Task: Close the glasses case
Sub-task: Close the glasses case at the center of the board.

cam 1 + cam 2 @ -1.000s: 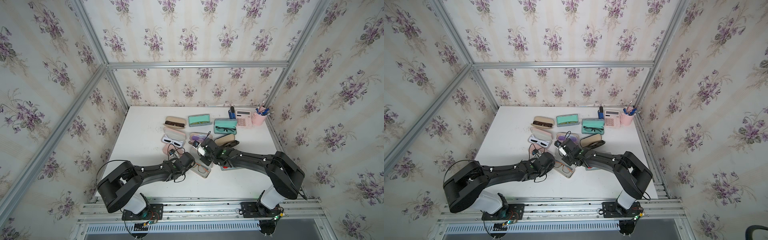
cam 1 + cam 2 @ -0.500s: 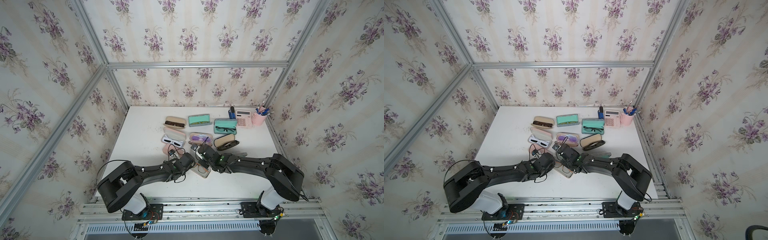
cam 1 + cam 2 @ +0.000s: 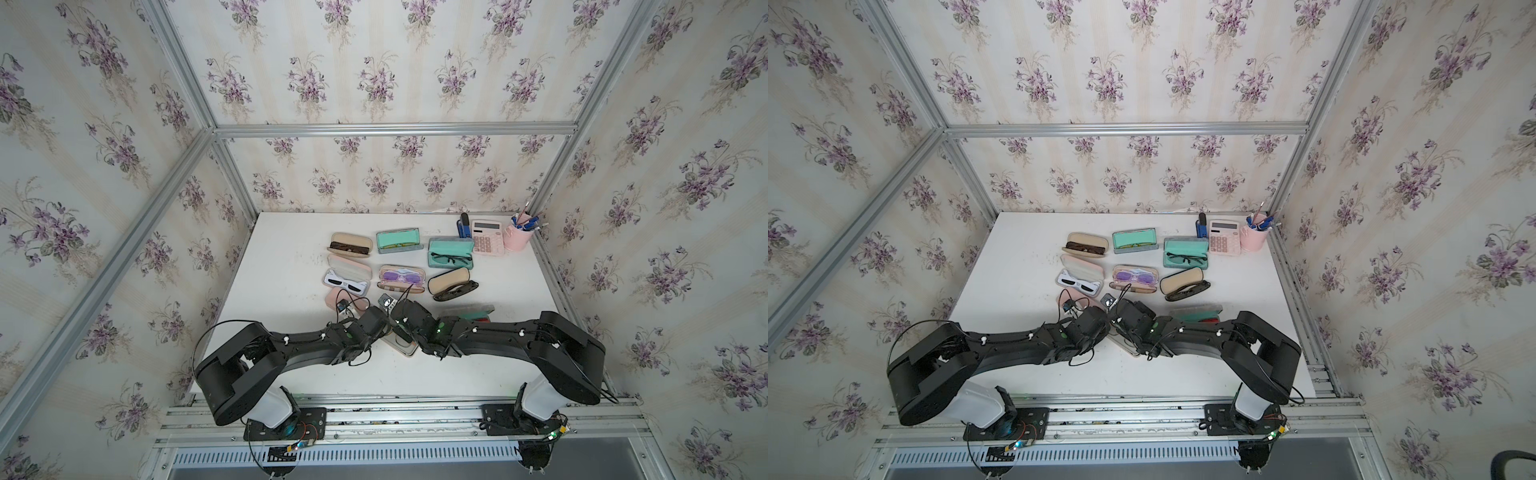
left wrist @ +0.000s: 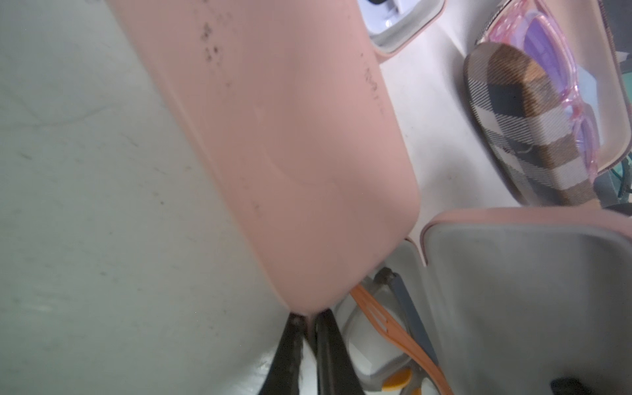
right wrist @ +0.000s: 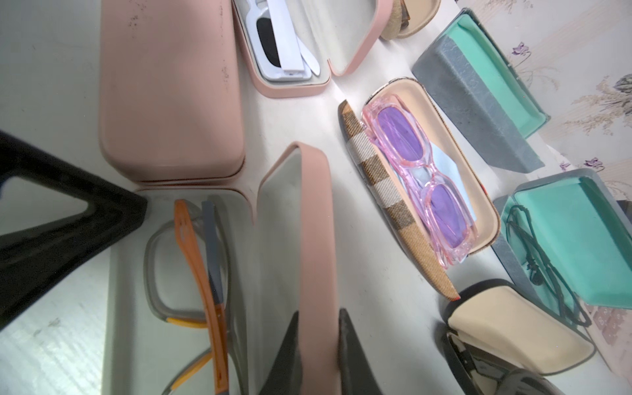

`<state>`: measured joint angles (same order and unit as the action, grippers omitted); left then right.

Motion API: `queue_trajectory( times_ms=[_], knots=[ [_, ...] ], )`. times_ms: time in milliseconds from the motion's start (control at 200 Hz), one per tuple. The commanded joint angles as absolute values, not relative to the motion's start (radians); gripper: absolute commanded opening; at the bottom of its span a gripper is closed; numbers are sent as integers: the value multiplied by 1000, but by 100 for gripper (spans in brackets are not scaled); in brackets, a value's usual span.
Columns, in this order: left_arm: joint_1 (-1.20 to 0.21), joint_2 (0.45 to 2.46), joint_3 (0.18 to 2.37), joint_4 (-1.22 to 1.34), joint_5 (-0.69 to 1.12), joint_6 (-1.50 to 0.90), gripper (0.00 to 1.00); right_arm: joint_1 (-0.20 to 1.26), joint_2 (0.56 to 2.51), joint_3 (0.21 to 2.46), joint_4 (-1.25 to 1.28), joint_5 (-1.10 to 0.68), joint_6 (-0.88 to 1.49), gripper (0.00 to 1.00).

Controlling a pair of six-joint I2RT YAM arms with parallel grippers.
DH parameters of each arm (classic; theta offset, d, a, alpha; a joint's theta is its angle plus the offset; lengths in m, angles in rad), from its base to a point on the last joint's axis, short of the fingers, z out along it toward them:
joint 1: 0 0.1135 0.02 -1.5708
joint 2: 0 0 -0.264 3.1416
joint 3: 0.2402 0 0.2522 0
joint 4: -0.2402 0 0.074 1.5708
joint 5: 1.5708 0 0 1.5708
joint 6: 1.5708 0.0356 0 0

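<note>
Glasses case (image 5: 314, 222): pink shell with a grey lining. It sits at the middle of the bench (image 3: 291, 266) in the near row, where the two arms meet. In both top views the arms hide most of it.
Case state: open. The lid stands raised off the tray, with its lining facing the tray.
Contents: grey-framed glasses (image 5: 201, 266) with orange temples lie folded in the tray.
Right end effector (image 5: 318, 318): clenched on the raised lid, with one finger on the pink outside and the other on the grey lining.
Left end effector (image 4: 309, 321): clenched, its tips almost together on a thin pink edge at the left end of the tray.
Closed pink case (image 5: 171, 92): lies flat just left of and beyond the open one, with its end touching the tray's end.
Plaid case (image 3: 401, 278): open, holding pink-framed purple-lensed glasses, just beyond the task's case.
White sunglasses case (image 3: 347, 276): pink and open, to the left of the plaid one.
Far row: a tan case (image 3: 349, 244) and two teal-lined cases (image 3: 399, 241), (image 3: 451, 253), all open.
Black case (image 3: 453, 283): cream-lined and open, to the right of the plaid one.
Far right corner: a pink calculator (image 3: 486, 243) beside a pink pen cup (image 3: 517, 239).
</note>
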<state>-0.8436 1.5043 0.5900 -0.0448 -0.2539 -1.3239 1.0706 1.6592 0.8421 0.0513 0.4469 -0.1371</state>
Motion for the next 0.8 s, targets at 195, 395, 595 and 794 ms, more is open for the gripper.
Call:
queue_trajectory(
  times_ms=[195, 395, 595, 794],
  knots=[
    [-859, 1513, 572, -88, -74, -1317, 0, 1113, 1694, 811, 133, 269, 72, 0],
    [-860, 1505, 564, -85, -77, -1322, 0, 1129, 1686, 791, 151, 259, 104, 0],
    [-861, 1504, 560, -81, -78, -1323, 0, 1141, 1680, 763, 185, 233, 141, 0],
    [-863, 1506, 562, -80, -78, -1322, 0, 1156, 1681, 749, 206, 221, 164, 0]
  ],
)
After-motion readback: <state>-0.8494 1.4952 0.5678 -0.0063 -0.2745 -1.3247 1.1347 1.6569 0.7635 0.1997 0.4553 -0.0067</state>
